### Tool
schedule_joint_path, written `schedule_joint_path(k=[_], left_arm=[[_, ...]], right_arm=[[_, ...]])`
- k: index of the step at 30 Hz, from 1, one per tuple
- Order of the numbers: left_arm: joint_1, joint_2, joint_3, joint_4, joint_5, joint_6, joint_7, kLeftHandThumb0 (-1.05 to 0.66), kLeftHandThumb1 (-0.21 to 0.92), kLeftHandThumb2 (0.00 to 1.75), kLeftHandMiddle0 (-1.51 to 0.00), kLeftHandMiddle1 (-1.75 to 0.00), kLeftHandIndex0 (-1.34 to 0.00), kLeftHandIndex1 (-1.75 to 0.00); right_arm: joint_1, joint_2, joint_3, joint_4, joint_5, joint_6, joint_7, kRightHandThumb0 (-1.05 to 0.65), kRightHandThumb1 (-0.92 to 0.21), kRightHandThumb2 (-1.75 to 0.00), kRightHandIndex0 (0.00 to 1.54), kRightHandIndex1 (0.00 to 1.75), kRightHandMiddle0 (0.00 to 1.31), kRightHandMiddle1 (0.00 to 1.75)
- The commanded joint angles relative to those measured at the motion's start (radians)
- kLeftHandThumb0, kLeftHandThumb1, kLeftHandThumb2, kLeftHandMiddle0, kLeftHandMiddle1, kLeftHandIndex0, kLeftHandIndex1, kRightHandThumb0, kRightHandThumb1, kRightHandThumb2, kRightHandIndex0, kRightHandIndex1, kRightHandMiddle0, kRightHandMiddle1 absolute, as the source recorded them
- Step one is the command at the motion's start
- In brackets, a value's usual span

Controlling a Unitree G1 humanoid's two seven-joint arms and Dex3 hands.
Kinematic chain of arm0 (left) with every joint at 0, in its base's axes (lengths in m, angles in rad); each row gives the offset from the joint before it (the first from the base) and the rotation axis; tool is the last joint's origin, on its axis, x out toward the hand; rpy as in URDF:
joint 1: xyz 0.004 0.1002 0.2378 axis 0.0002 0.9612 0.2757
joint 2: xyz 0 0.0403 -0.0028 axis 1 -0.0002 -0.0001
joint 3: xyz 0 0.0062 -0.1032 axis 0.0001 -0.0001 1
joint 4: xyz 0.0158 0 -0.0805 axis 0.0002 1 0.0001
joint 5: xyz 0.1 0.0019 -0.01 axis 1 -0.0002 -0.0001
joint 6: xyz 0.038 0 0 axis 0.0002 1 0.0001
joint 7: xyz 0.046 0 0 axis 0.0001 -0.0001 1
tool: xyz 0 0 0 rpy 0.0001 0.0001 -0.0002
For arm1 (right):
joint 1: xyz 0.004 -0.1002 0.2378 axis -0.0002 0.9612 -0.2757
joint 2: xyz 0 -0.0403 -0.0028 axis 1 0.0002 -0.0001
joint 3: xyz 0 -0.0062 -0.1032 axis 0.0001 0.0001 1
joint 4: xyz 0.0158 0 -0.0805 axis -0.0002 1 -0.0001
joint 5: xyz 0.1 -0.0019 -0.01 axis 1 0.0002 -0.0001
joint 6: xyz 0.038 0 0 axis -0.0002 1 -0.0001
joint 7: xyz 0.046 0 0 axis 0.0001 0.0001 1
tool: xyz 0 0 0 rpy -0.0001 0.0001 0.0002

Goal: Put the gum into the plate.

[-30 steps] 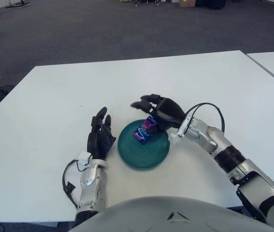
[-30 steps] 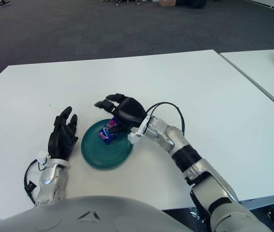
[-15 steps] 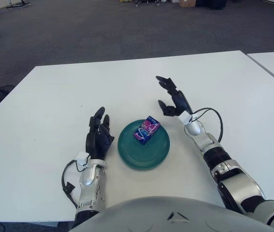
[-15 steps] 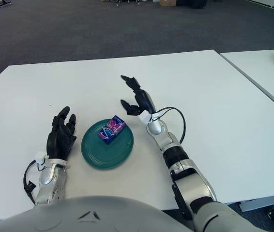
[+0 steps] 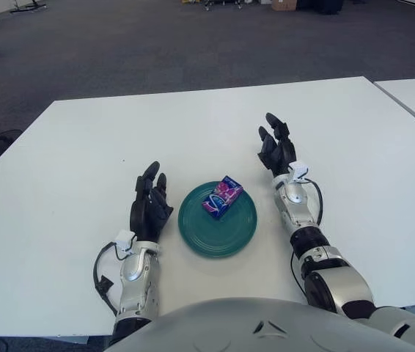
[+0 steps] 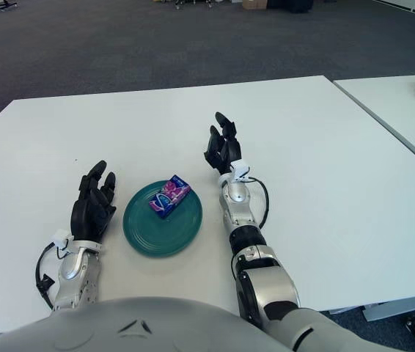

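Right hand open beside plate, gum inside

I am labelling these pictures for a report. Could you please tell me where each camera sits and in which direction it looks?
Left eye view: on the robot's head, looking forward and down at the white table; both arms and the chest show.
Right eye view: beside it, slightly to the right, facing the same way; same body parts show.
Shared: the gum lying in the green plate, the left hand and right hand open on either side.
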Motion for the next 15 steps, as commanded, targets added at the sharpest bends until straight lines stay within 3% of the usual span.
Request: schedule_joint_path(k=[1, 7, 11, 15], left_arm=[[0.048, -0.034, 0.014, 0.076, -0.011, -0.021, -0.006, -0.89, 0.92, 0.97, -0.22, 0.0, 0.0, -0.54], [0.05, -0.032, 0.017, 0.078, 0.002, -0.022, 0.009, -0.87, 0.92, 0.95, -0.21, 0.0, 0.0, -0.54], [0.051, -0.026, 0.017, 0.078, 0.015, -0.027, 0.01, -0.87, 0.92, 0.95, -0.19, 0.0, 0.0, -0.53], [0.055, -0.022, 0.016, 0.069, 0.023, -0.026, 0.01, -0.87, 0.92, 0.96, -0.18, 0.0, 0.0, -0.49]], right_arm=[[0.048, -0.014, -0.026, -0.037, -0.006, 0.012, -0.002, -0.73, -0.92, -0.82, 0.22, 0.0, 0.0, 0.55], [0.163, -0.035, -0.001, -0.146, -0.094, 0.051, -0.029, -0.74, -0.92, -0.86, 0.19, 0.0, 0.0, 0.53], [0.27, -0.036, 0.033, -0.254, -0.136, 0.134, -0.024, -0.76, -0.92, -0.9, 0.16, 0.0, 0.0, 0.5], [0.324, -0.034, 0.056, -0.336, -0.16, 0.216, -0.023, -0.77, -0.92, -0.92, 0.14, 0.0, 0.0, 0.45]])
